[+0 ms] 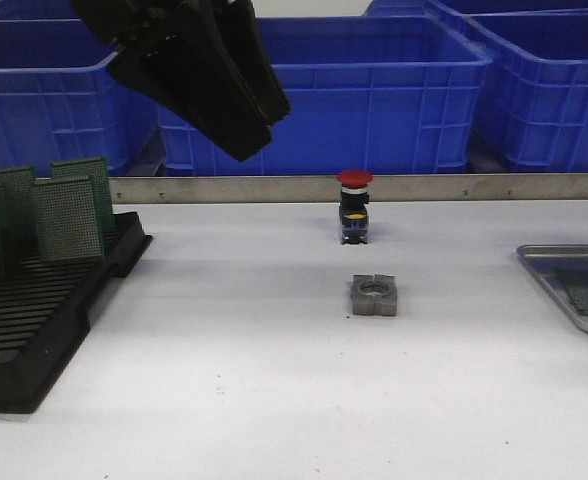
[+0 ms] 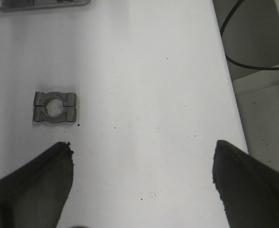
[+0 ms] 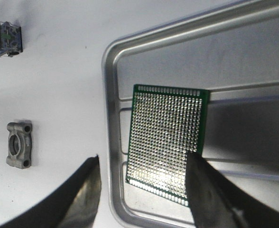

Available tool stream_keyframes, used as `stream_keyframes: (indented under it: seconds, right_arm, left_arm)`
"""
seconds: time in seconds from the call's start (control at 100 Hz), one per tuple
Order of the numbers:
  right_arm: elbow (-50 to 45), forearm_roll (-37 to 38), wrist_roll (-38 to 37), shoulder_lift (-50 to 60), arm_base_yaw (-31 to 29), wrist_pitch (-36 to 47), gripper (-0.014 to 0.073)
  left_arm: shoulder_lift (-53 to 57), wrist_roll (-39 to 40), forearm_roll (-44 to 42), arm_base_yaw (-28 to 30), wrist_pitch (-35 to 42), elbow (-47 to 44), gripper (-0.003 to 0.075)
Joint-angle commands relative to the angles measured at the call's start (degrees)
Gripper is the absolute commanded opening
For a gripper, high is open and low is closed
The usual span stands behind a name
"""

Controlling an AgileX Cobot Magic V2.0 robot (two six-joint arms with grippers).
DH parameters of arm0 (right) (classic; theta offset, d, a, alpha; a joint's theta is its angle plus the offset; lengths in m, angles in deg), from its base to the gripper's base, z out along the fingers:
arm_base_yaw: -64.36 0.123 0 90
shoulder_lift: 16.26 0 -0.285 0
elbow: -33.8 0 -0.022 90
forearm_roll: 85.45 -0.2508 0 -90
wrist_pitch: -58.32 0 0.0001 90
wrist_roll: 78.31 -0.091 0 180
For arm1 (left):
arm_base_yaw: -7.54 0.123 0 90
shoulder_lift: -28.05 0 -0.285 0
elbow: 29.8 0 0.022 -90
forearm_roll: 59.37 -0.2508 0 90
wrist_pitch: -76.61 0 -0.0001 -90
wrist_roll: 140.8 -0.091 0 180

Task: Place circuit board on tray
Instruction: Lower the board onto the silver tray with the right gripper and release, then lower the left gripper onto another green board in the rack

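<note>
A white table is backed by blue plastic crates beyond a metal strip. The silver-grey ridged tray lies right of the grey metal clamp block; the black slotted rack lies to its left. The left gripper is raised, fingers spread, empty. The right gripper is spread over the tray, grasping nothing. The green perforated circuit board lies flat on the tray. A red-capped push button stands behind the block.
</note>
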Motion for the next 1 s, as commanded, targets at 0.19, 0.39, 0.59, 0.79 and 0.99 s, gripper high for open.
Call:
stream_keyframes:
  seconds: [0.19,0.39,0.59,0.79,0.99]
  right_arm:
    - [1.3,-1.3,0.12,3.49,-0.26,-3.2,0.043]
    - [1.3,-1.46,0.12,3.49,-0.26,-4.48,0.043]
    - [1.3,-1.74,0.12,3.49,-0.26,-4.63,0.043]
    - [1.3,-2.51,0.17,3.49,-0.26,-4.67,0.043]
    - [1.3,-2.94,0.17,3.49,-0.26,-4.67,0.043]
  left_arm:
    - [3.27,0.2,0.11,0.86,-2.92,2.07,0.0566]
    - [3.55,0.2,-11.86,5.84,-2.76,5.37,0.0566]
    - [3.34,0.2,-21.02,13.35,2.64,6.3,0.0566]
    - [2.17,0.2,-22.67,18.5,8.26,6.19,0.0566]
    - [-0.39,0.1,-22.96,19.63,9.6,6.19,0.0566]
